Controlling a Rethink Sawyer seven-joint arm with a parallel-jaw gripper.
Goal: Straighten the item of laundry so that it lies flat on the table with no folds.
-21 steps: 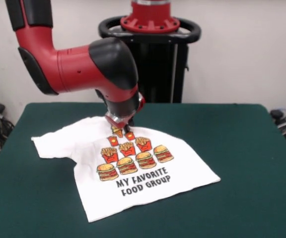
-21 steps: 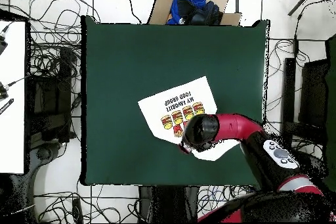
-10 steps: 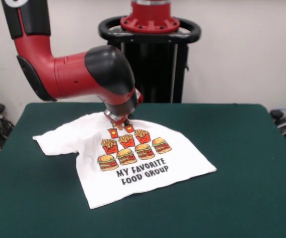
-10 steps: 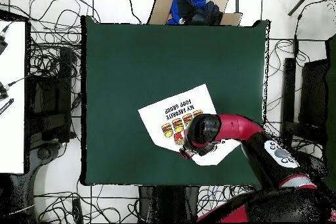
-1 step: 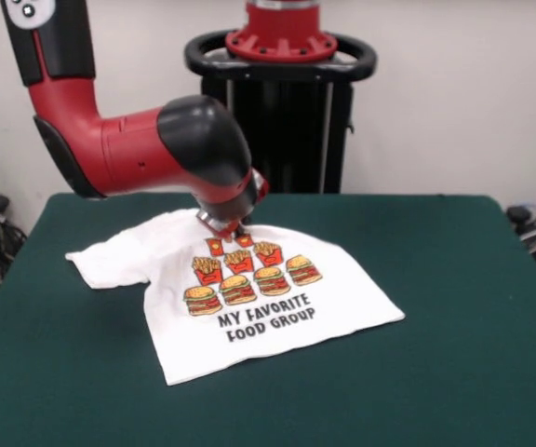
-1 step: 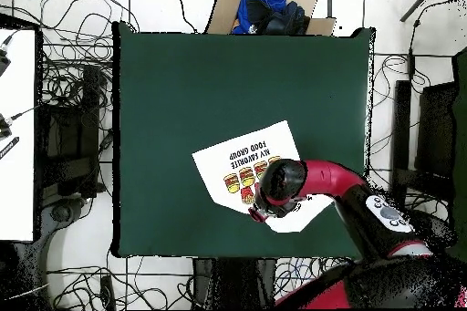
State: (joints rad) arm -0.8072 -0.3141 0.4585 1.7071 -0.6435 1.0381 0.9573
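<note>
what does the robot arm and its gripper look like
The arm is glossy red with rounded black joint caps, thick and tubular; a white panel with small dark buttons sits on its upper link. The gripper is a small red and silver piece, mostly hidden under the black wrist.

White T-shirt (image 5: 249, 307) printed with red-and-yellow fries, burgers and black lettering, dark green table (image 5: 454, 307), red and black arm (image 5: 147, 144).

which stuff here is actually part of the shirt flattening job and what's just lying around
Part of the job:
- white short-sleeved T-shirt with burger and fries print
- dark green felt-topped table
- red and black arm's gripper, down at the shirt's collar end

Just lying about:
- blue cloth bundle on brown cardboard, beyond the table's edge
- black cables on the floor
</note>
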